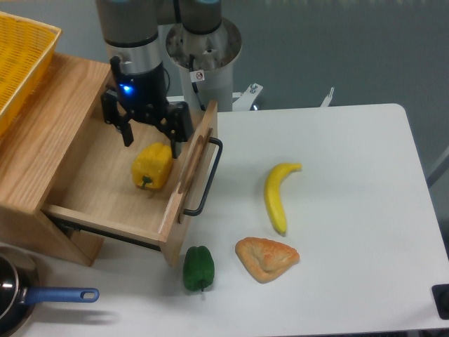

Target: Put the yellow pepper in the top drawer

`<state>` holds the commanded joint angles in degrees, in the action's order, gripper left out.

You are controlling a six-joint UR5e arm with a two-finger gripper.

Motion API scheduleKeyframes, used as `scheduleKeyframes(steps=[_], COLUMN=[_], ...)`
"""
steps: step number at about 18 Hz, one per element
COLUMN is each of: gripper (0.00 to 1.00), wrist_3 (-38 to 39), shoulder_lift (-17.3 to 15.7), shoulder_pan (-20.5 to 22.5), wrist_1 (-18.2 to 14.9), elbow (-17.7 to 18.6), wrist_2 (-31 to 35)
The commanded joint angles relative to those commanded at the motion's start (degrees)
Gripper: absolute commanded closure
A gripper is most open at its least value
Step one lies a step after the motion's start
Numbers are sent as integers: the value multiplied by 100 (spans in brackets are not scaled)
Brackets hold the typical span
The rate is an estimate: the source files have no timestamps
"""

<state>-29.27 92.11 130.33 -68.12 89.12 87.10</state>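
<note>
Banana [278, 196], pastry [266, 258] and green pepper [198, 267] lie on the table [337, 154] (outside); the gripper [151, 139] hangs spread and empty above the yellow pepper [151, 166] in the top drawer [91, 203].

No readable words or numbers anywhere; just a small round red prohibition sticker [200, 76] on the robot's grey base column [210, 63], twelve o'clock, its symbol too small.

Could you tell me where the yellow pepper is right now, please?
In the fixed camera's view, the yellow pepper lies on the floor of the open top drawer, left of the picture, near the drawer's front panel, with the open gripper just above it.
</note>
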Motion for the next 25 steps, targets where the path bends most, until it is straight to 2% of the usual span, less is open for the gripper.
scheduleKeyframes(steps=[6, 11, 15, 25], gripper=[0, 0, 0, 0], wrist_3=[-52, -316, -615, -2266], shoulder_lift=[88, 123, 377, 948], shoulder_pan=[536, 976, 1239, 1591], wrist_1=[184, 193, 193, 141], elbow=[0, -9, -9, -53], wrist_2=[-9, -18, -9, -17])
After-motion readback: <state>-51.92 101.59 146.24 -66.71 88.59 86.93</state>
